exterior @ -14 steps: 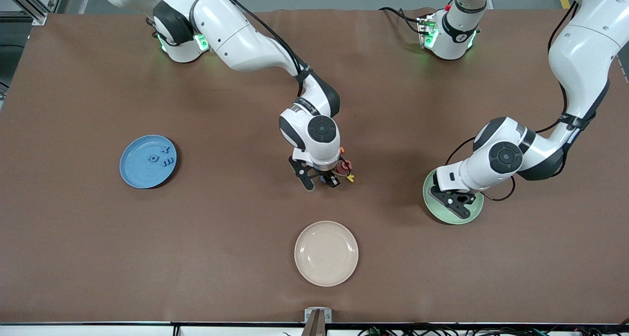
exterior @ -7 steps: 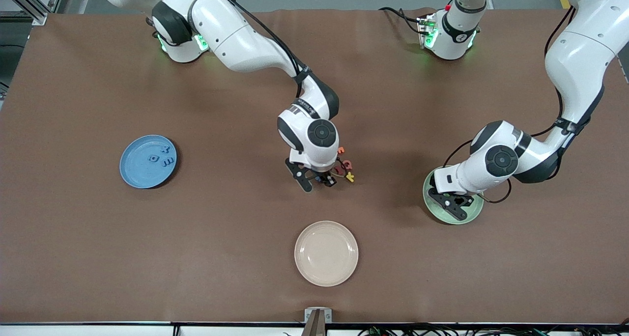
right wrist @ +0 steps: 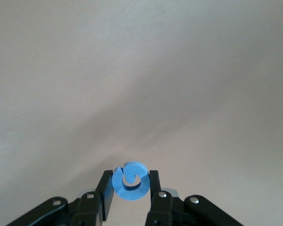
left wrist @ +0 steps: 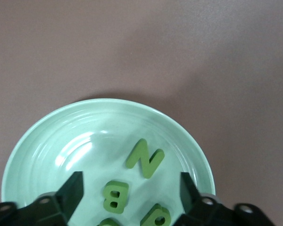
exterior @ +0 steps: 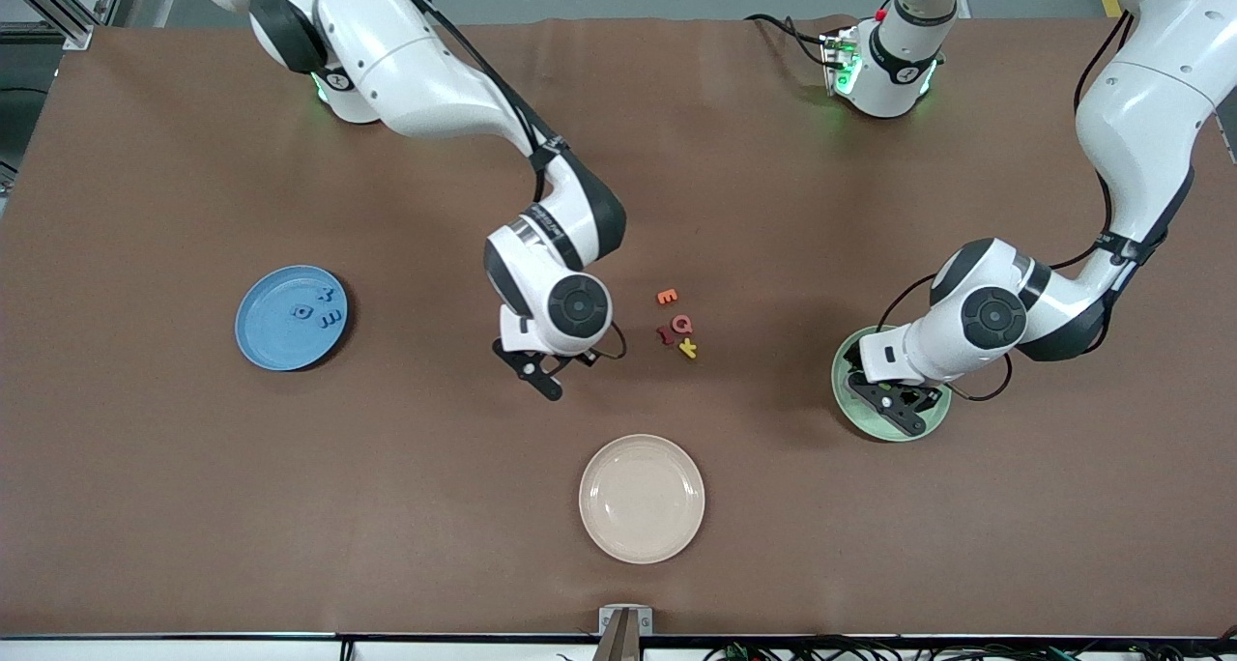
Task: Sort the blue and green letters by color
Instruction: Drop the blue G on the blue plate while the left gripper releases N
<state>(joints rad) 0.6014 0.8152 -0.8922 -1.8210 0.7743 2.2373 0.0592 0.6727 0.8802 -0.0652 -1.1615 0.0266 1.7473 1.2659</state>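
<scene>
Front view: brown tabletop (exterior: pixel 290 506) (smooth)

The setting was a robotics laboratory: two white arms stood bolted along a brown-covered table (exterior: pixel 193 506), with aluminium framing (exterior: pixel 58 9) and loose cabling (exterior: pixel 783 28) beside the arms' bases.

The brown table (exterior: pixel 193 506) carries a blue plate (exterior: pixel 275 337) toward the right arm's end and a green plate (exterior: pixel 875 427) toward the left arm's end. A cream plate (exterior: pixel 642 499) lies near the front edge, and four small letters (exterior: pixel 676 325) lie in the middle.
</scene>
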